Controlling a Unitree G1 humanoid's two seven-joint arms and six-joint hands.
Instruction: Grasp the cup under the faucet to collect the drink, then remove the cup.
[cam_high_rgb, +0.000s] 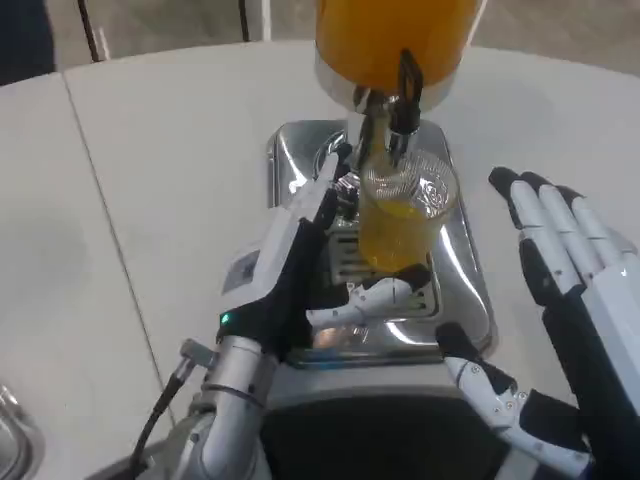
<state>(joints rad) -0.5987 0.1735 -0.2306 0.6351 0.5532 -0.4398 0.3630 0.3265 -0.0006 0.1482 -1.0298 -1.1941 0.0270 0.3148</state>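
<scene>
The cup (405, 215) stands hemmed in: the faucet (403, 100) and orange tank (395, 35) close overhead, the left hand (300, 265) against its left side, thumb across the front. On its right, bare tray (465, 270) lies between it and the spread right hand (570, 300).

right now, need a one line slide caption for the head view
Left robot hand is open beside a clear cup of orange drink under the dispenser faucet; right robot hand waits open beside it.

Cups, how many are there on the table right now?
1. The cup sits under the faucet on the drip tray, partly filled with orange drink; the left hand is at its side. The dispenser could hide others.
</scene>
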